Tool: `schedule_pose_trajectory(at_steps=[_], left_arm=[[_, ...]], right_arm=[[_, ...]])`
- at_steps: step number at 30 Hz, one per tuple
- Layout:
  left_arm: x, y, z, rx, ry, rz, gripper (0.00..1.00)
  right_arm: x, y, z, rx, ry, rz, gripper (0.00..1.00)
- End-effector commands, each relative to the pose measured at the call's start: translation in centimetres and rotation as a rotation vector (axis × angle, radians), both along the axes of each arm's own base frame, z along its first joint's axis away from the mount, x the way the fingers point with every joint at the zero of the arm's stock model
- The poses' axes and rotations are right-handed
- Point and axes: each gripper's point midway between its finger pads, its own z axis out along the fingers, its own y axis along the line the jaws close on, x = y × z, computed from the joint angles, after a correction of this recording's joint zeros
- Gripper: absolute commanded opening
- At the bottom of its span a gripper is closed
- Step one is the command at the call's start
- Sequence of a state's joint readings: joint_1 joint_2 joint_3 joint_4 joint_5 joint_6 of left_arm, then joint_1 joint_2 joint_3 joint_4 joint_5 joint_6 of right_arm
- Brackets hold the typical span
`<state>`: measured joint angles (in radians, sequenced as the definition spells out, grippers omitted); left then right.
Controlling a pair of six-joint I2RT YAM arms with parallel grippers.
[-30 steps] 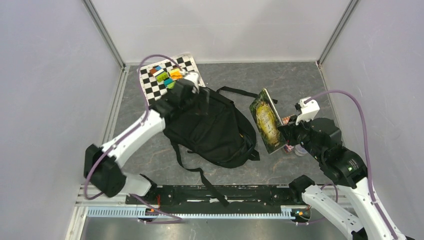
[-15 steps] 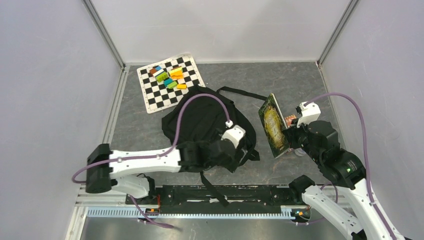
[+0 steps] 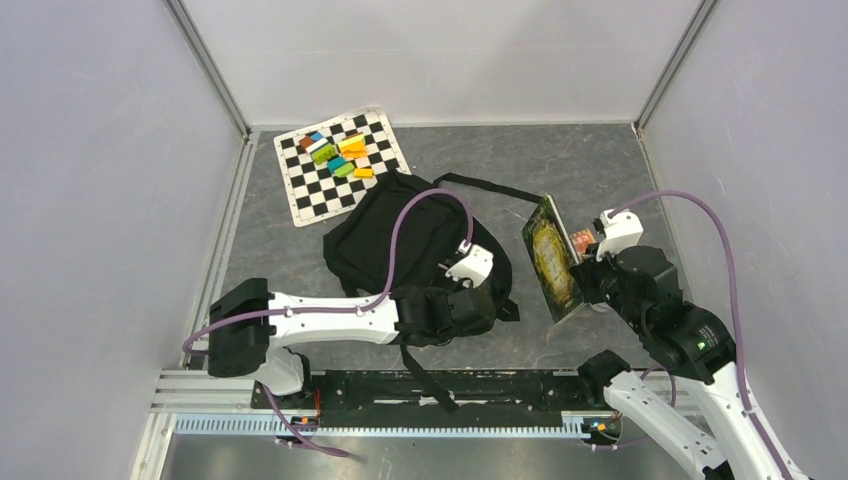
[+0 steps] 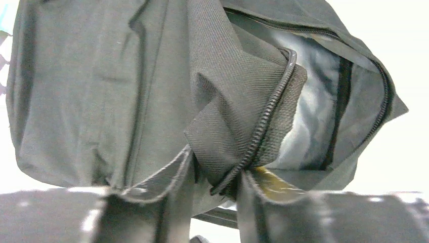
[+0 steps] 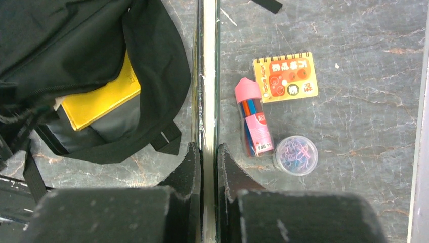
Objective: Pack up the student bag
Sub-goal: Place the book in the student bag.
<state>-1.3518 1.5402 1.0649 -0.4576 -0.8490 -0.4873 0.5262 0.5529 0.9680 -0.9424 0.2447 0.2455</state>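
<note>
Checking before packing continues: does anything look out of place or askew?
The zipper rim of the student bag is bunched up in the left gripper, and a yellow book pokes from its mouth. The right gripper holds a green book on edge.

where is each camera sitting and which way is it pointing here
Top external: fixed above and behind the arm bases, looking down on the table; both arms show, left gripper at the student bag, right gripper holding a book.
Left wrist: on the left arm, facing the bag's open mouth; its fingers show, pinching the zip edge.
Right wrist: on the right arm, looking down at notepad, pen case and clip tub; its fingers clamp the book edge-on.
Shared: top and right wrist views both show book and bag.
</note>
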Motion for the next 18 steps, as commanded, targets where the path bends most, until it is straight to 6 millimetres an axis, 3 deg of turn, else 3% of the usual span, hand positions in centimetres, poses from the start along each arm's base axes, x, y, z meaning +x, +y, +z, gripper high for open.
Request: schedule_pose_trajectory(at_steps=[1, 3, 5, 11, 13, 18], left_arm=[[2.4, -0.3, 5.0, -0.057, -0.16, 0.087, 0.26], [3.2, 0.6, 7.1, -0.062, -0.191, 0.107, 0.1], [4.3, 1.4, 9.3, -0.103, -0.193, 0.109, 0.02], [6.8, 2.7, 14.8, -0.214, -0.157, -0.02, 0.02], [8.0, 3.6, 15.4, -0.209, -0.13, -0.023, 0.02], [10.3, 4.9, 15.1, -0.337, -0.067, -0.033, 0.02]], right_arm=[[0.1, 0.7, 3.3, 0.06, -0.092, 0.036, 0.0], [-0.6, 1.4, 3.0, 0.075, -0.065, 0.082, 0.0], [-1.4, 2.4, 2.9, 0.115, -0.036, 0.137, 0.0], [-2.8, 3.4, 5.0, 0.228, -0.042, 0.167, 0.0], [-3.0, 3.7, 5.2, 0.252, -0.031, 0.172, 0.0], [-3.8, 7.6, 4.7, 0.427, 0.036, 0.299, 0.0]])
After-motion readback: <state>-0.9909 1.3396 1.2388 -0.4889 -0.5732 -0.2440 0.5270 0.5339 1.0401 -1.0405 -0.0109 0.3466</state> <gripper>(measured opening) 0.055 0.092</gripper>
